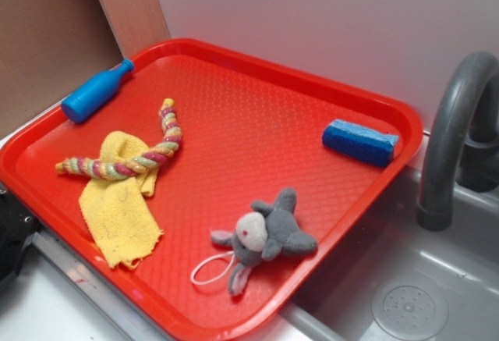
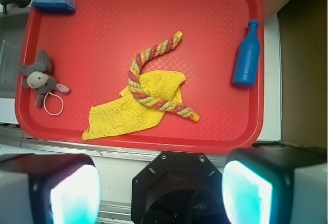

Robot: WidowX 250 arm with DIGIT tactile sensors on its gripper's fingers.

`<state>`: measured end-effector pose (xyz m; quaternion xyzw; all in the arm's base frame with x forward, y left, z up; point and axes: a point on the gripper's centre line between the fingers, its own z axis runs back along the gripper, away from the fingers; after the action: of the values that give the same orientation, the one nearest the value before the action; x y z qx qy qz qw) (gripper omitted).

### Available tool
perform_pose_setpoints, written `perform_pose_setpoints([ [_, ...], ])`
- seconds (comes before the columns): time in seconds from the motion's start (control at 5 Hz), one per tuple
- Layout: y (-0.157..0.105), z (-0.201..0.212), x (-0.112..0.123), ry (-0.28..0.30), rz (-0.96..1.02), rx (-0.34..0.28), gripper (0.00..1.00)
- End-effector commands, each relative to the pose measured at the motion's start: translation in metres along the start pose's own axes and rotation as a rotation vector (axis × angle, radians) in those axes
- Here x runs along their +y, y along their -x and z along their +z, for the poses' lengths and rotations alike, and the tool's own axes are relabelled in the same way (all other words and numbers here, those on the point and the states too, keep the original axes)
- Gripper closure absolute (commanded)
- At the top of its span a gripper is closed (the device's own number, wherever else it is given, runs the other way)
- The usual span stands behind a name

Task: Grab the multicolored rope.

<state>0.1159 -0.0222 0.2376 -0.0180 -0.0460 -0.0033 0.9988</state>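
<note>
The multicolored rope [image 1: 125, 169] [image 2: 134, 78] lies bent in a hook shape on the left part of the red tray [image 1: 257, 130] [image 2: 205, 70]. Its lower half rests across a yellow cloth [image 1: 117, 216] [image 2: 128, 114]. In the wrist view my gripper [image 2: 161, 190] hangs high over the counter just outside the tray's edge, well short of the rope. Its two fingers [image 2: 77, 193] stand wide apart and hold nothing. In the exterior view only a dark bit of the arm [image 1: 12, 232] shows at the left edge.
A blue bottle [image 1: 95, 91] [image 2: 246, 55] lies near the tray's far-left corner. A blue sponge [image 1: 360, 142] [image 2: 54, 4] and a grey plush mouse [image 1: 265, 236] [image 2: 41, 78] lie on the tray's right side. A grey faucet [image 1: 452, 138] and sink [image 1: 405, 294] are to the right.
</note>
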Motion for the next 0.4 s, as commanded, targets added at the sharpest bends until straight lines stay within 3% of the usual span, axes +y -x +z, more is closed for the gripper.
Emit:
perform_pose_setpoints([
  [0.0,0.000,0.000,0.000,0.000,0.000,0.000,0.00],
  [0.2,-0.023,-0.006,0.001,0.021,0.078,-0.007,0.00],
])
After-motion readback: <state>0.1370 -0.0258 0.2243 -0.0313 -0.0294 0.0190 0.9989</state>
